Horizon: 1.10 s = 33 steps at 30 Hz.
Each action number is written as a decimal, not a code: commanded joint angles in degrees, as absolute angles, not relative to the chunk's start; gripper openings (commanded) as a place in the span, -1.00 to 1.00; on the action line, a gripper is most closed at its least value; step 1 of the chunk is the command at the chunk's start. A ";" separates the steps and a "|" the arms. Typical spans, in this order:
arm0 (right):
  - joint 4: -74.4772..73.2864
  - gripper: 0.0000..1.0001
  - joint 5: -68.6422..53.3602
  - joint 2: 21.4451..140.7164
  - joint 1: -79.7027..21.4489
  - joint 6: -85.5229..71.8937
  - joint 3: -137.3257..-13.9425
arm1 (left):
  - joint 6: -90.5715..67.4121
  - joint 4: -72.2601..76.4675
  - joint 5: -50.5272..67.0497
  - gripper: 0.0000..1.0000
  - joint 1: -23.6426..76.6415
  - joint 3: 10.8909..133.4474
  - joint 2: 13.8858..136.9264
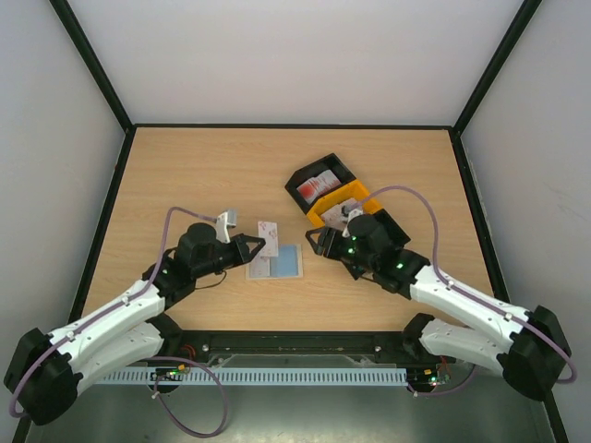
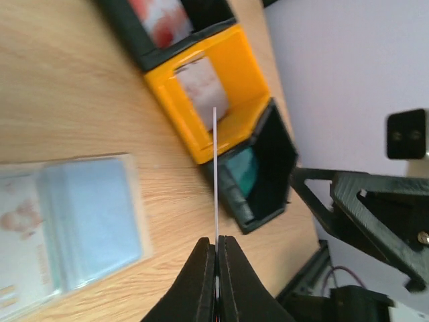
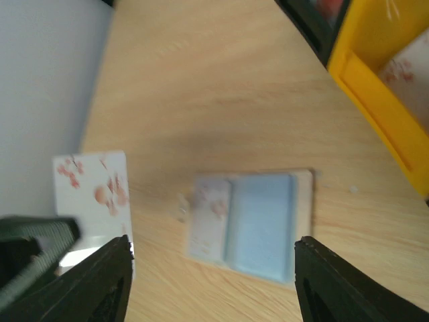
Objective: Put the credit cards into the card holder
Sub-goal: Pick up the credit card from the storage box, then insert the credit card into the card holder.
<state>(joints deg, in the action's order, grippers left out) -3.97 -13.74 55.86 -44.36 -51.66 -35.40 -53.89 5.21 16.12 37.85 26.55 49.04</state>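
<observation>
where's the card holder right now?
In the top view the card holder lies open on the table near centre, between the left gripper, pinching a white card, and the right gripper, with the orange bin behind-right.

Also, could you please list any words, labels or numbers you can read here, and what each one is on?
None is readable. The card in the left gripper carries only red blotches; print on the cards in the black bin and on the card holder is too blurred.
</observation>
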 commanded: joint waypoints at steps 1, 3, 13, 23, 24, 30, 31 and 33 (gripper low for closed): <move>-12.76 0.30 -0.47 60.95 -50.65 -45.18 -35.95 | -55.01 7.85 11.24 -0.95 37.72 21.86 48.66; -13.74 0.36 3.75 64.38 -53.87 -44.50 -36.53 | -54.92 10.20 11.95 -0.95 37.71 20.35 50.54; -9.15 0.43 6.29 80.40 -60.15 -43.67 -39.79 | -55.29 18.30 11.43 -0.95 37.36 17.55 59.64; -6.71 0.34 6.18 88.27 -60.20 -44.04 -42.21 | -55.79 18.56 7.83 -0.95 36.41 15.00 63.09; -6.84 0.33 5.69 88.65 -60.21 -44.07 -42.33 | -55.79 18.95 7.97 -0.95 36.41 14.95 63.25; -5.87 0.23 2.57 88.88 -60.19 -43.39 -40.88 | -56.41 21.11 11.93 -0.95 36.39 15.18 65.70; -5.41 0.23 2.31 88.72 -60.18 -43.37 -40.45 | -56.28 21.52 12.39 -0.95 36.40 15.30 65.95; -5.24 0.22 1.92 88.96 -60.16 -43.24 -40.15 | -55.87 21.64 12.35 -0.95 36.39 15.37 66.03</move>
<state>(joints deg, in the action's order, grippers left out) -6.81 2.37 88.51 -59.72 -43.90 -40.86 -56.18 18.65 11.03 36.67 15.51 65.41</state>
